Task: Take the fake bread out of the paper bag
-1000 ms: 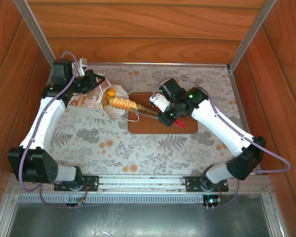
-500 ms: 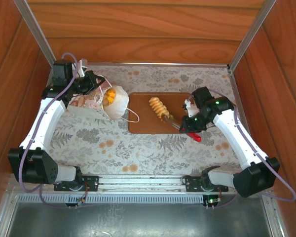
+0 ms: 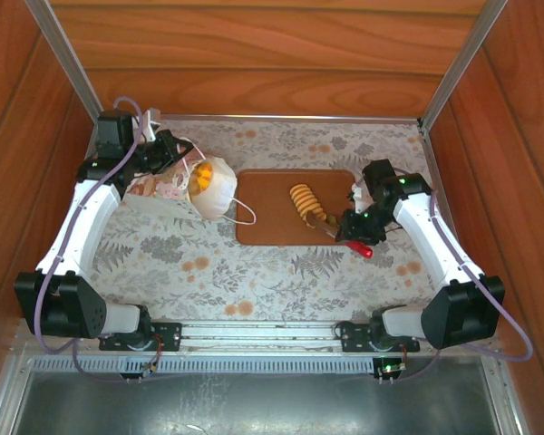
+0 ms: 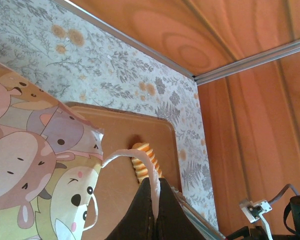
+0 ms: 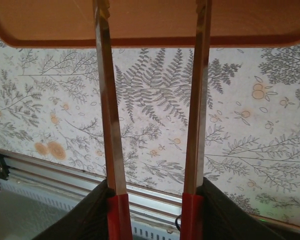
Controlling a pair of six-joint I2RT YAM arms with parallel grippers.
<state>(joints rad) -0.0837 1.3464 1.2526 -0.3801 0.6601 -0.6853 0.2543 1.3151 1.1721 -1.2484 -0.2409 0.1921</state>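
Note:
The paper bag (image 3: 168,188) lies on its side at the left, mouth toward the tray, with orange fake bread (image 3: 200,176) showing inside. My left gripper (image 3: 168,150) is shut on the bag's white cord handle (image 4: 135,156); the bag's cartoon print (image 4: 35,165) is at the left of the left wrist view. One ridged golden loaf (image 3: 301,201) (image 4: 139,167) lies free on the brown tray (image 3: 267,231). My right gripper (image 3: 355,227) holds red-handled metal tongs (image 5: 107,100), whose arms stand apart with nothing between them, just right of the loaf.
The tray's near rim (image 5: 150,37) crosses the top of the right wrist view, above floral tablecloth (image 5: 155,100). Wooden walls close in the back and both sides. The metal rail (image 3: 272,335) with the arm bases runs along the near edge.
The right arm carried the ridged loaf in the tongs from the bag's mouth to the tray. The tongs have spread and let it go. The left gripper has kept still.

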